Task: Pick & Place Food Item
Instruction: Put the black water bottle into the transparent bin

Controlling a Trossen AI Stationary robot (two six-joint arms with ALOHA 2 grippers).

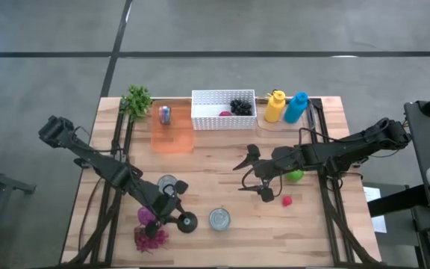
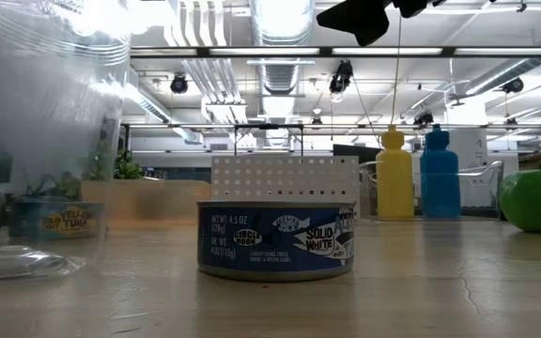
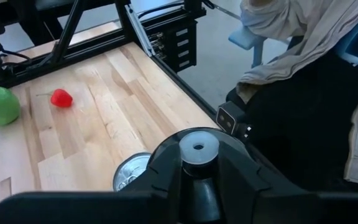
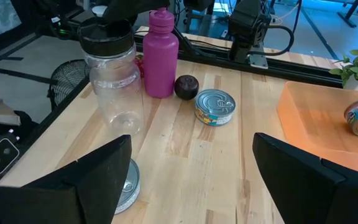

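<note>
A clear plastic jar (image 4: 114,93) with a black lid (image 4: 107,37) stands near the table's front left, beside a magenta bottle (image 4: 160,53) and a dark plum (image 4: 187,87). My left gripper (image 1: 176,211) is shut on the jar at its top. The jar looms at the left of the low view (image 2: 36,141), its base on the table. My right gripper (image 1: 246,175) hangs open above the table's middle, holding nothing. A green food item (image 1: 295,175) and a small red one (image 1: 287,200) lie on the table to its right. My left gripper is on the jar's black lid (image 3: 197,168), coming at it slanting down from the table's left. The lid fills the space in front of the fingers and hides where they meet it. The jar stays upright with its base (image 2: 17,268) on the table.
Two tuna cans (image 1: 219,218) (image 1: 169,181) sit near the jar, purple grapes (image 1: 151,237) at the front left. At the back are a plant (image 1: 136,99), an orange tray (image 1: 172,138), a can (image 1: 165,113), a white basket (image 1: 222,101) holding food, and yellow (image 1: 275,106) and blue (image 1: 295,107) bottles.
</note>
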